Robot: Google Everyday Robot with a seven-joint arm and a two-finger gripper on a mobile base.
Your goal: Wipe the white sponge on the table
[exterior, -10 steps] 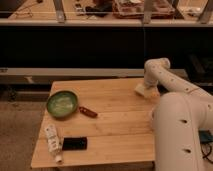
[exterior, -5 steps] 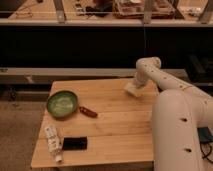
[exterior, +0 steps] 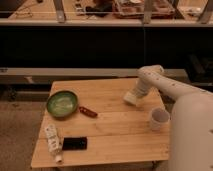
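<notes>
The white sponge (exterior: 130, 98) is a small off-white block resting on the table (exterior: 115, 131), right of its middle. My gripper (exterior: 133, 95) comes in from the right on the pale arm (exterior: 165, 85). It is at the sponge, half open, with its fingertips a little above the wooden top. The sponge hides the fingertips.
A white cup (exterior: 160, 119) stands near the table's right edge, just in front of the gripper. A green bowl (exterior: 62, 103) sits at the left, with a small red item (exterior: 87, 111) beside it. A white printed tube (exterior: 52, 142) and a black flat object (exterior: 75, 143) lie front left.
The gripper has carried the sponge leftward from the back right edge and then toward the front, across the tabletop. The white cup, hidden behind the arm before, now shows.
</notes>
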